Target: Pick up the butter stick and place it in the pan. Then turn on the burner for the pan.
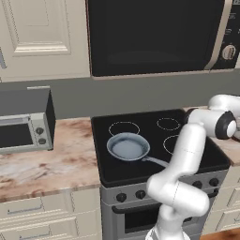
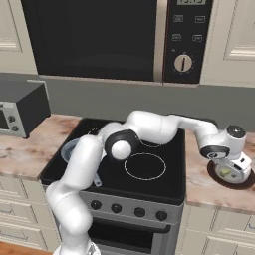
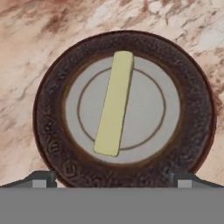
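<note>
The butter stick (image 3: pixel 114 103), a smooth pale bar, lies across the grey centre of a round dark plate (image 3: pixel 48 131) on the marbled counter (image 3: pixel 26 65). The tool (image 3: pixel 112 180) hangs above, released, tips straddling the plate's rim.

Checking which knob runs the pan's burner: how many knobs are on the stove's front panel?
4 in the right base view, in a row on the stove's front panel: knobs at. The arm may hide more.
</note>
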